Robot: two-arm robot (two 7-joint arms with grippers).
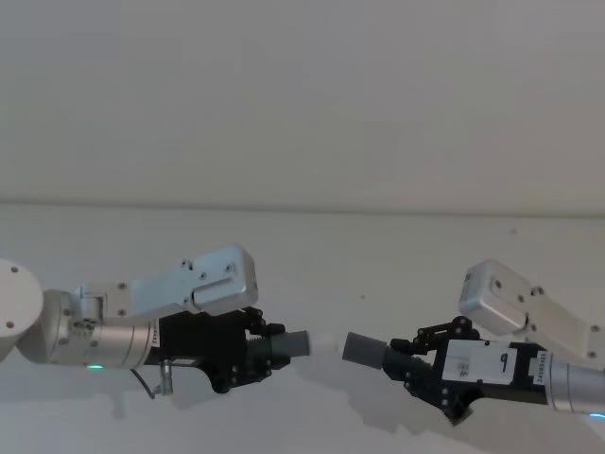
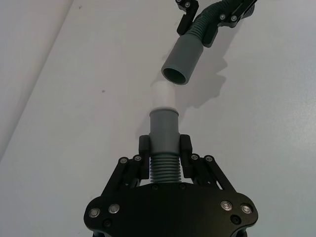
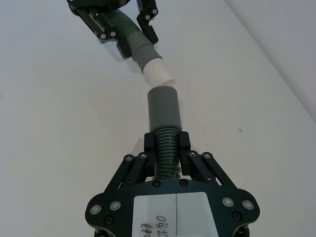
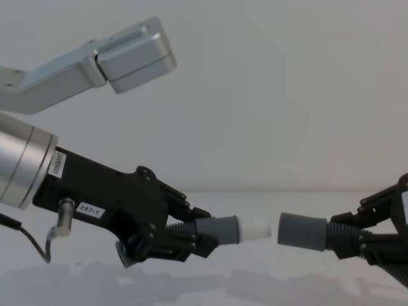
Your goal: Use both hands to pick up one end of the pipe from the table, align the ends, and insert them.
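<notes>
Both arms are silver-grey cylinders with boxy silver camera mounts. The left claw (image 1: 267, 349) and right claw (image 1: 402, 360) are black, jointed and studded with silver screws; the right carries a handwritten white label, the left a thin black cable.

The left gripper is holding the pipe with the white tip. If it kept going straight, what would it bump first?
Probably the open grey end of the pipe piece in the right gripper. The left gripper's white tip points almost at it, slightly off line.

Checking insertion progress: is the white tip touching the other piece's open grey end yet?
Apart. The chest view shows a bare gap between the white tip and the open grey end, each piece held off the table.
</notes>
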